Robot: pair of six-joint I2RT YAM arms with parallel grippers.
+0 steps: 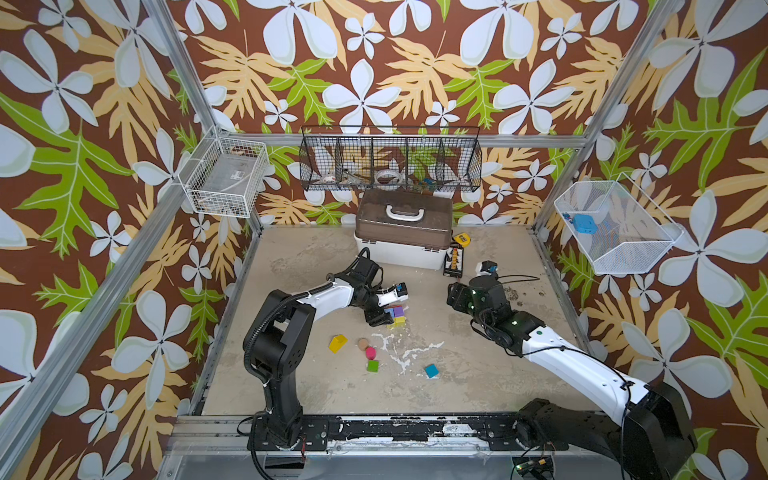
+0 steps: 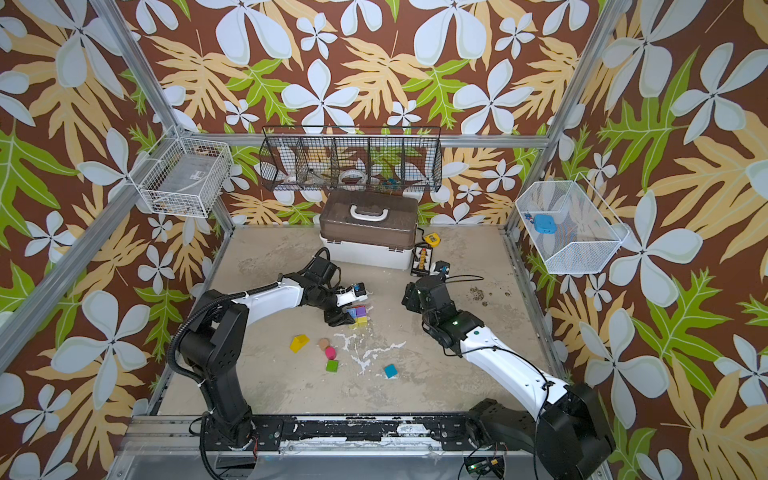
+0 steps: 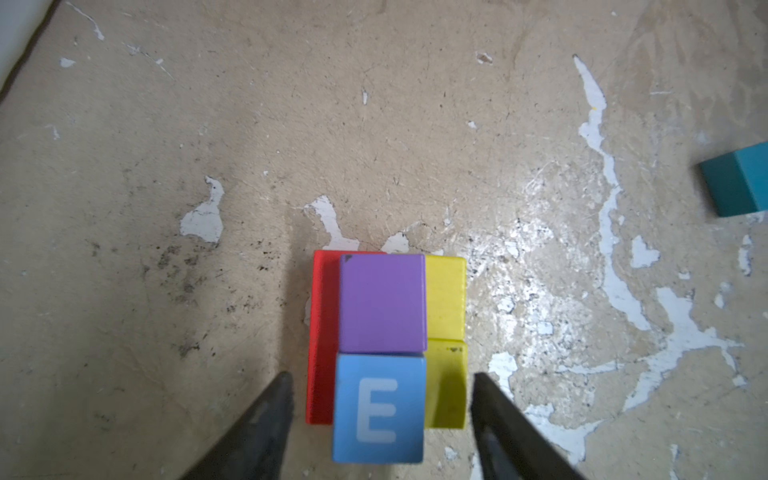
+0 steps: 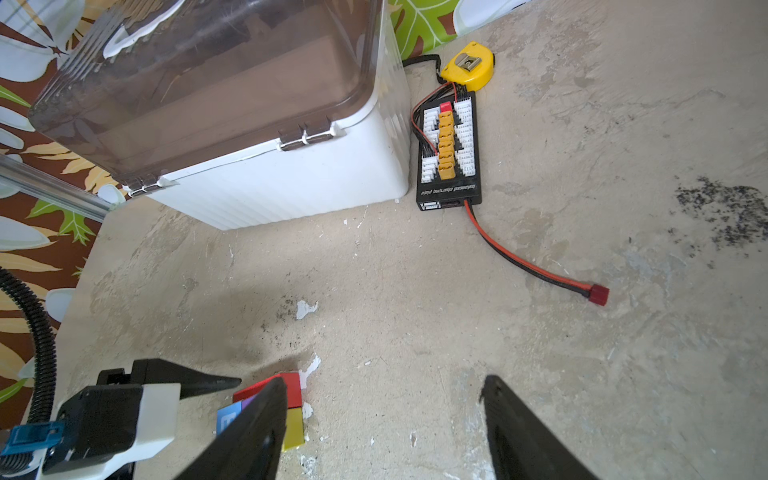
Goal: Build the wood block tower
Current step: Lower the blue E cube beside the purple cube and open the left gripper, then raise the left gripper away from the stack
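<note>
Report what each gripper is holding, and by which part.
Nothing is held. The left gripper is open around the blue E block without gripping it; the right gripper is open and empty.

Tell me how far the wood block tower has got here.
Done: a red block, two yellow blocks, a purple block and a blue E block are stacked together as the tower. In hand: nothing; the left gripper is open astride the blue E block, the right gripper open and empty. Left: yellow wedge, tan cylinder, pink cylinder, green cube and teal cube lie loose on the table.
</note>
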